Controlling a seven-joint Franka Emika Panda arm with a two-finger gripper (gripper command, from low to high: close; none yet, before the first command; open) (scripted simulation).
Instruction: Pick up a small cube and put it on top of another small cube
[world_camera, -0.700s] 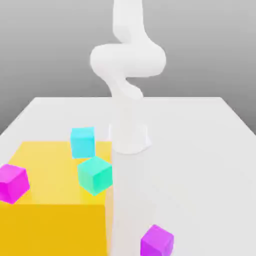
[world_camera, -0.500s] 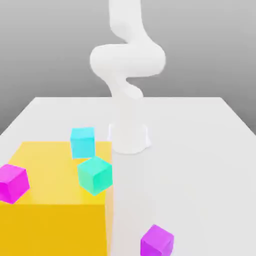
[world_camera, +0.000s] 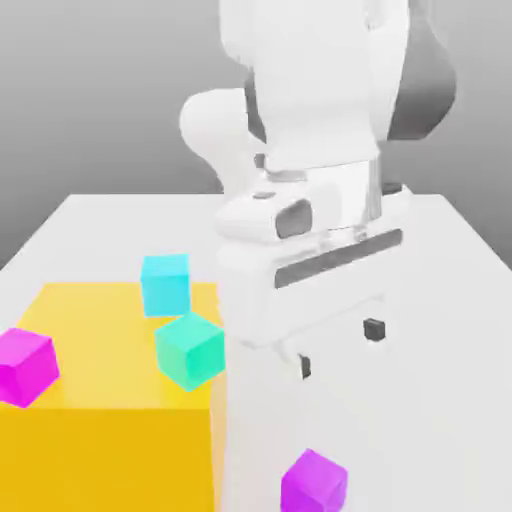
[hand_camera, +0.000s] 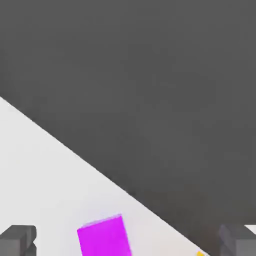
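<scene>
Near the table's front edge, the violet-purple cube looks light, rigid and smooth-sided, best pinched across two opposite flat faces by the spread, empty gripper above it.

No readable text, labels, brands, numbers or signs anywhere. All surfaces are plain.

A bare simulated test scene: a plain white tabletop against featureless grey, scattered with flat-coloured blocks.
</scene>
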